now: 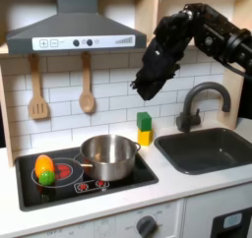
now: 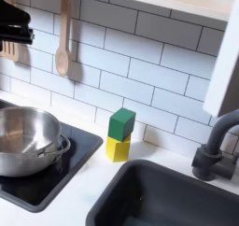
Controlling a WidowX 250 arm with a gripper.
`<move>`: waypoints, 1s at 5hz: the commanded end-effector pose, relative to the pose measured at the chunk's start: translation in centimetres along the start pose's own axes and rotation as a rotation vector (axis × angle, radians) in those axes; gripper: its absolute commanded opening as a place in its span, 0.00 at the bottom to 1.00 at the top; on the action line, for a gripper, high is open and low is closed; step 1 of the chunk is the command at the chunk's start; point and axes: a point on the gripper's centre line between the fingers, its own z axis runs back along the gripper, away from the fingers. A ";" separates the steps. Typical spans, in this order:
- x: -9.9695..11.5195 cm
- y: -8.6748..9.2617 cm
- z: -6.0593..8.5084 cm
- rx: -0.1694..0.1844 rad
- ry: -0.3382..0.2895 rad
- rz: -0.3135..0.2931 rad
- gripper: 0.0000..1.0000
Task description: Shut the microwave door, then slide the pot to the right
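Note:
The shiny steel pot (image 1: pixel 108 155) stands on the right burner of the black stovetop (image 1: pixel 59 186), its short handle pointing to the first exterior view's left. It also shows at the second exterior view's lower left (image 2: pixel 23 141). My black gripper (image 1: pixel 147 88) hangs in the air in front of the tiled wall. It is above the stacked blocks and up to the right of the pot, touching nothing. Its dark tip (image 2: pixel 19 31) shows at the second exterior view's top left, above the pot. I cannot make out how its jaws stand. The microwave door is out of view.
A green block on a yellow block (image 1: pixel 145 129) stands by the wall between stove and dark sink (image 1: pixel 209 148). A grey faucet (image 1: pixel 202 96) rises behind the sink. Two wooden utensils (image 1: pixel 87 85) hang under the hood (image 1: pixel 74 30). Orange and green toy food (image 1: pixel 44 169) sits on the left burner.

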 end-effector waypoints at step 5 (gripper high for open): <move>7.1 0.6 -1.2 0.000 -0.386 0.004 0.00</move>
